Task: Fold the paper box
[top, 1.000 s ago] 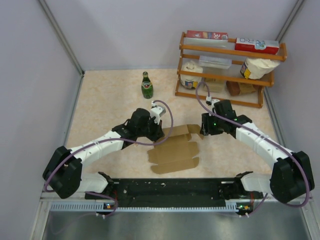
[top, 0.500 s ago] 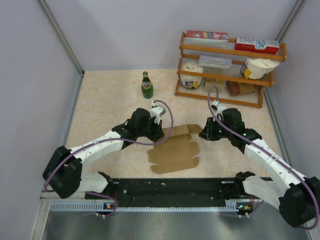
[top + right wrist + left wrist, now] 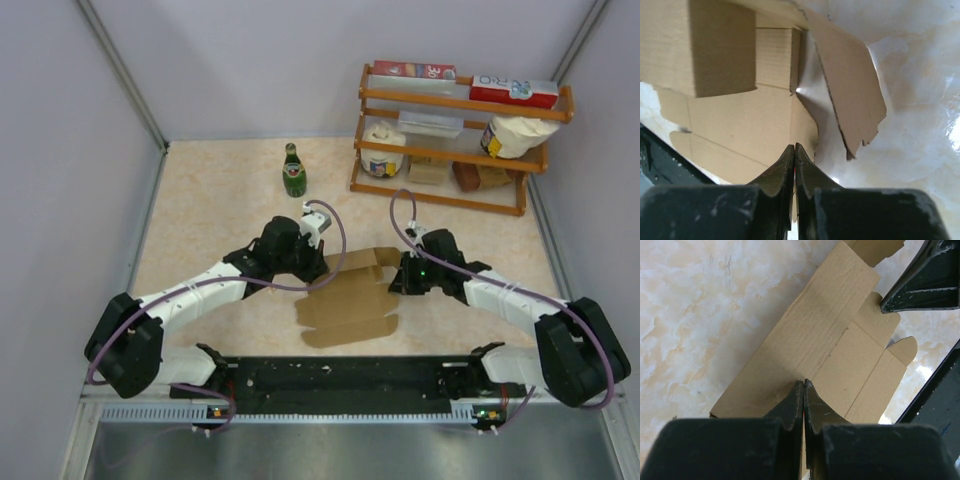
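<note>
The paper box (image 3: 350, 298) is a flat brown cardboard sheet with flaps, lying between the two arms. My left gripper (image 3: 316, 268) is shut, its tips (image 3: 804, 382) raised over the sheet's far left part (image 3: 805, 340). My right gripper (image 3: 399, 279) is shut too, with its tips (image 3: 794, 146) at the right edge of the sheet (image 3: 735, 120). Nothing shows between either pair of fingers. Beside the right tips one side flap (image 3: 850, 95) stands raised, and a panel (image 3: 720, 45) is lifted farther back. A black part of the right arm (image 3: 922, 282) shows in the left wrist view.
A green glass bottle (image 3: 293, 172) stands at the back centre. A wooden rack (image 3: 455, 140) at the back right holds printed cartons, bags and jars. Grey walls close in left, right and behind. A black rail (image 3: 340, 375) runs along the near edge.
The right gripper has gone from partly open to shut and has dropped toward the sheet's right edge. The left arm and the sheet have not moved.
</note>
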Available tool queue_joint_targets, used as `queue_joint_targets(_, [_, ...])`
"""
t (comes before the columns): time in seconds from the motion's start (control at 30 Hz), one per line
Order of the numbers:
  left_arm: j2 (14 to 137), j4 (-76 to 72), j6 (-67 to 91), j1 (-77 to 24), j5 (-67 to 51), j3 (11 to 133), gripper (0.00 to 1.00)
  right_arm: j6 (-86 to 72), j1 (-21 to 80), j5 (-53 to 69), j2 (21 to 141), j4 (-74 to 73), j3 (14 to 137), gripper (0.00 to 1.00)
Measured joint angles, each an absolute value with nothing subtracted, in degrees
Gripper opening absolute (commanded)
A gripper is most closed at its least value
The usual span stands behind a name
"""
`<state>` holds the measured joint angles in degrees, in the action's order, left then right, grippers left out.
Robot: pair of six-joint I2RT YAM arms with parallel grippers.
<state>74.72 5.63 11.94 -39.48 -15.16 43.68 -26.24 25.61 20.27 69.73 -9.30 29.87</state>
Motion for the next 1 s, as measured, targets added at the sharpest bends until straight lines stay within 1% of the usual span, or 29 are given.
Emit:
queue_joint_targets(0.27, [74.72,5.65,11.94,-39.48,-15.16,43.68,0.00,-26.11,28.29,14.17,76.34,-8.08,29.91,0.00])
queue_joint_targets(0.6, [74.72,5.65,11.94,-39.48,-15.16,43.68,0.00,-26.15,31.09,10.07,78.43,-7.73,32.16,0.01])
queue_joint_targets(0.67, [74.72,5.65,11.94,-39.48,-15.16,43.68,0.00,-26.17,31.14,9.96,78.41,-7.77,32.16,0.04])
queue_joint_targets(0.77, [74.72,5.65,11.97,-39.48,-15.16,43.68,0.00,-26.11,31.14,9.61,77.91,-8.21,32.16,0.18])
queue_joint_targets(0.83, [74.72,5.65,11.94,-39.48,-15.16,43.68,0.00,-25.63,31.14,8.80,76.42,-9.87,32.16,0.25])
queue_joint_targets(1.0, [74.72,5.65,11.94,-39.48,-15.14,43.68,0.00,-22.55,31.14,7.40,69.60,-17.04,34.79,0.35])
